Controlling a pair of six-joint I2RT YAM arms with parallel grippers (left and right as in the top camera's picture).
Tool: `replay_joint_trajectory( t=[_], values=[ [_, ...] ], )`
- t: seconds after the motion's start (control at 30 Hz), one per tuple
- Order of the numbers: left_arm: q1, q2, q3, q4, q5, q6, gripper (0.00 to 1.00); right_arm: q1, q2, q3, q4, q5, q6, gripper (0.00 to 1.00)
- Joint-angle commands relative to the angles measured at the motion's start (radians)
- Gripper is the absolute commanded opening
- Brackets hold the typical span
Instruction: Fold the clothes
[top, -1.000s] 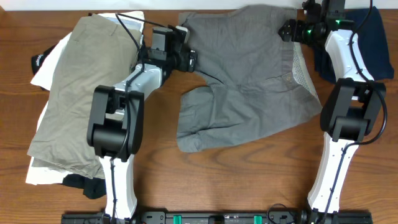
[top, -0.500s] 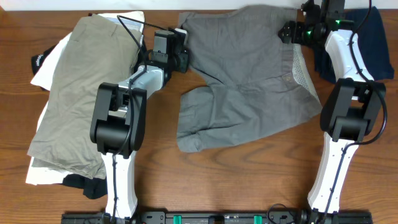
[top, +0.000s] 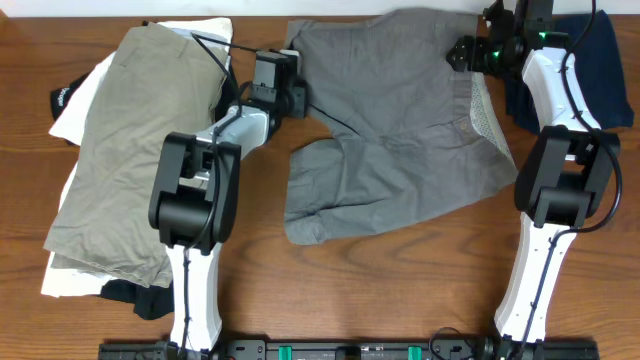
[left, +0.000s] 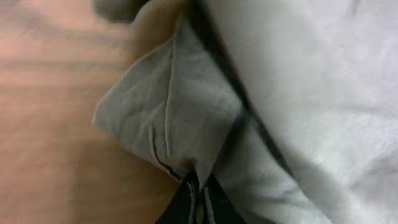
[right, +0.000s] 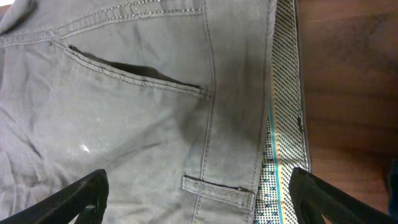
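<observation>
2 tools: left tool (left: 198, 198) clamped on grey shorts (top: 400, 120) corner; right tool (right: 199, 196) spread wide above shorts, empty.

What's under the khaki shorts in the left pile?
A white garment pokes out beneath the khaki shorts, and a black garment shows at the near edge. Anything else between them is covered.

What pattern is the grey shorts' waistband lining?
Waistband lining: pale with small dark dots; clearest in the right wrist view.
</observation>
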Motion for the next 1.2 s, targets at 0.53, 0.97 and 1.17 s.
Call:
replay_joint_trajectory(
  t=[0.53, 0.97, 1.17],
  values=[
    [0.011, -0.370, 0.011, -0.414, -0.265, -0.068, 0.06, 0.008, -0.035, 0.015, -0.013, -0.008, -0.012, 0.90],
    [0.009, -0.415, 0.011, -0.633, -0.265, -0.056, 0.46, -0.005, -0.081, 0.015, -0.094, -0.008, -0.012, 0.88],
    [0.009, -0.540, 0.011, -0.796, -0.242, -0.056, 0.67, -0.014, -0.203, 0.015, -0.262, -0.003, -0.011, 0.89]
  ],
)
